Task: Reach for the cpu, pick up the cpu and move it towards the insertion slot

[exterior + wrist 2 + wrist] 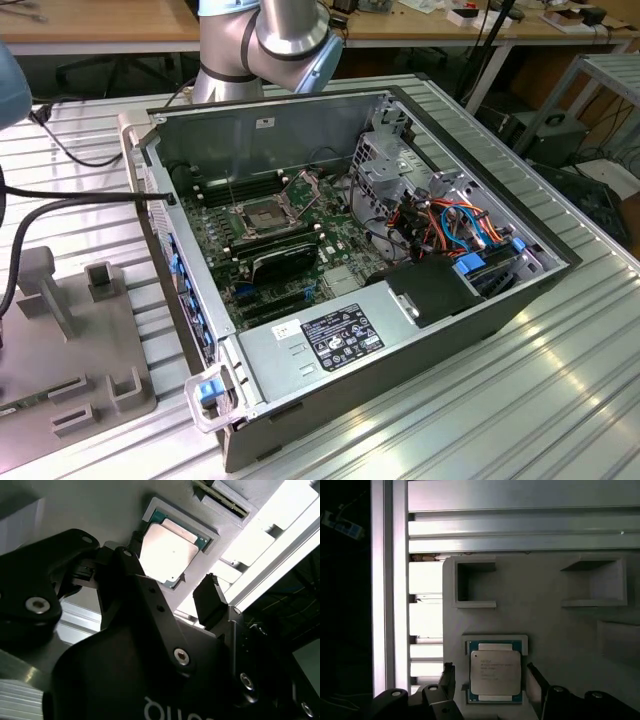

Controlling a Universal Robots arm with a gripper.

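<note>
Between wide-spread black jaws lies the flat square cpu [495, 672], edges untouched, in a grey recessed tray [560, 630]. Left of centre in the exterior view sits the metal-framed insertion slot [262, 213].

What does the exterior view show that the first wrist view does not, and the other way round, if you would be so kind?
The exterior view adds the open computer case, with the insertion slot on the motherboard inside it, and the arm behind the case. The first wrist view adds the cpu lying flat in a recess, with the open hand straddling it, one finger on either side and apart from it. Both share the grey holder plate and the ribbed aluminium table.
</note>
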